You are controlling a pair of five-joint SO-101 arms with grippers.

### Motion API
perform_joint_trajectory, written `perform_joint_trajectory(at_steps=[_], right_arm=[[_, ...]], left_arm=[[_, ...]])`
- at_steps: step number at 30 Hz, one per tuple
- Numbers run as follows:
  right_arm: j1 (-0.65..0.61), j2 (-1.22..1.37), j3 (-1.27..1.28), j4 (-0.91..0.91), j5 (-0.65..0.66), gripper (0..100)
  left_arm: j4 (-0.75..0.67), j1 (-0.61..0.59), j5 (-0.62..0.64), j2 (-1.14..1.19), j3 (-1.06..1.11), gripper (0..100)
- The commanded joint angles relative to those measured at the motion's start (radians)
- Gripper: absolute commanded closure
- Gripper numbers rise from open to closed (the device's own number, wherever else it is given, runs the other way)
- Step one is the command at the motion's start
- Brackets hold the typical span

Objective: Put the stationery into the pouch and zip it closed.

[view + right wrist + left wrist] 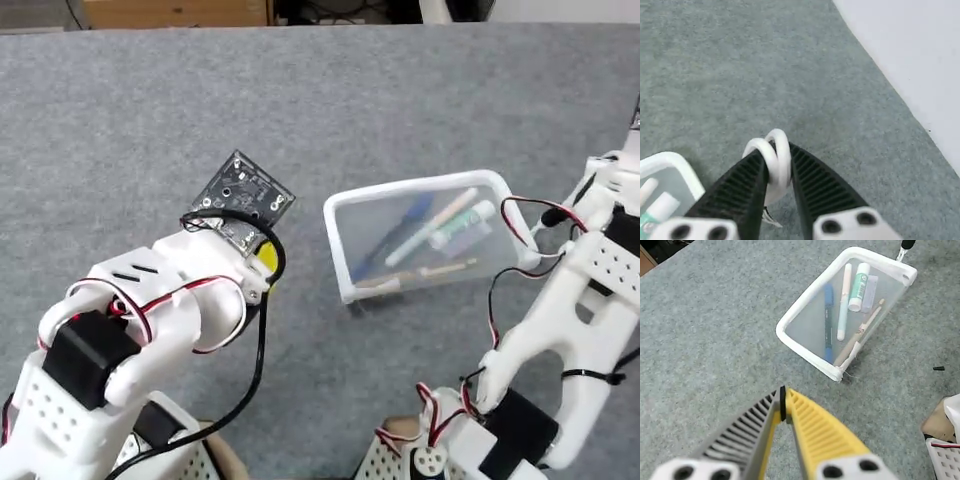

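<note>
The pouch [336, 245] is translucent mesh with white trim and lies on the grey mat right of centre. Inside it lie a blue pen [827, 320], a white pen [844, 300], a green and white tube [859, 285] and a wooden pencil [862, 332]. My right gripper [776, 165] is shut on the white zip pull loop [780, 150] at the pouch's right end, beside the pouch rim [670, 161]. My left gripper [782, 402] is shut on nothing and hovers over bare mat to the left of the pouch rim [805, 347]. Its yellow finger [266, 258] peeks out under the wrist board.
Grey mat [150, 120] covers the table, with open room left and behind the pouch. A small black bit [938, 368] lies on the mat near the pouch. A pale surface [910, 45] borders the mat beyond the right gripper. Wooden furniture [170, 10] stands at the back.
</note>
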Motion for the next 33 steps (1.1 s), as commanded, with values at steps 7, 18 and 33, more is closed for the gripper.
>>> perform_joint_trajectory(at_steps=[7, 18, 33], right_arm=[[-0.075, -0.018, -0.127, 0.130, -0.005, 97.5], [-0.135, -0.018, -0.245, 0.345, -0.127, 81.1], [-0.285, -0.283, -0.254, 0.640, -0.178, 62.9]], left_arm=[[-0.006, -0.079, 0.003, -0.006, -0.004, 97], [0.002, -0.090, -0.003, -0.008, 0.065, 95], [0.002, -0.096, 0.005, -0.009, 0.131, 77]])
